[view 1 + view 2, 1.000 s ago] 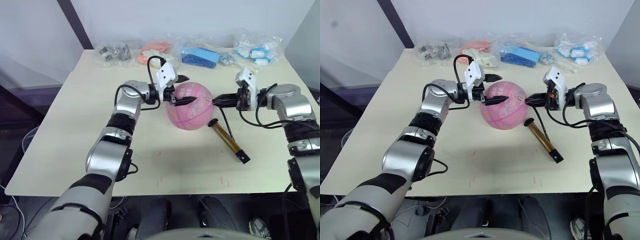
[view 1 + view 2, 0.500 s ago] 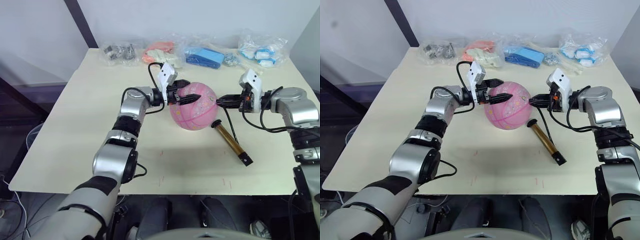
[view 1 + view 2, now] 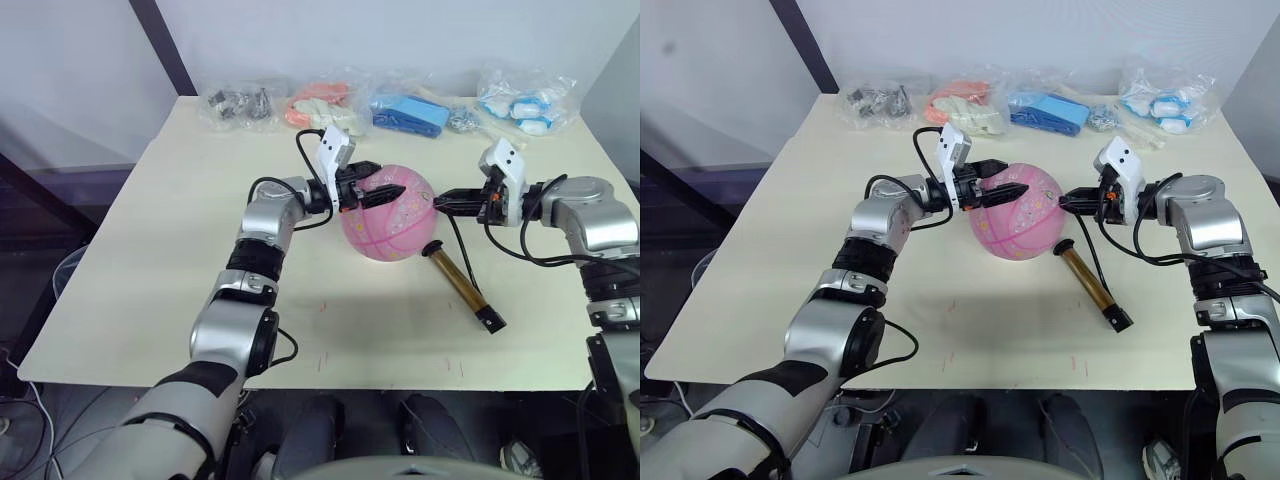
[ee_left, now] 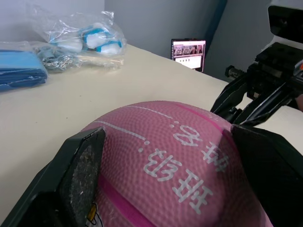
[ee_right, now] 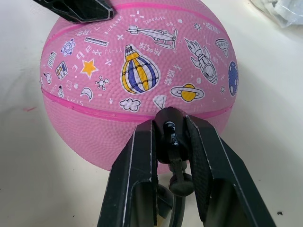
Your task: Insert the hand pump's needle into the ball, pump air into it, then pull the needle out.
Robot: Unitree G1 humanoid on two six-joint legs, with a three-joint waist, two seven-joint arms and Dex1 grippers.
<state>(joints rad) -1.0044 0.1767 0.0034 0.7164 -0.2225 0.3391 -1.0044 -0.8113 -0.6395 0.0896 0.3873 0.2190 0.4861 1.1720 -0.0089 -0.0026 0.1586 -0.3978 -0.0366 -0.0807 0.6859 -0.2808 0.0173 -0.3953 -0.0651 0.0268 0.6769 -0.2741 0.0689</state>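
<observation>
my left gripper (image 4: pixel 165 184) straddled the ball (image 3: pixel 388 212) at mid-table, fingers apart; its white chinese print was readable to me. my right gripper (image 5: pixel 171 137) clamped the needle (image 5: pixel 169 128) fitting against it.

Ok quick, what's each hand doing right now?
Left hand: open, fingers straddling the ball.
Right hand: shut on the needle fitting, at the ball.

The cream table (image 3: pixel 150 250) carries the ball (image 3: pixel 388 222), the hand pump (image 3: pixel 460 287) and clear bags (image 3: pixel 525 97).
</observation>
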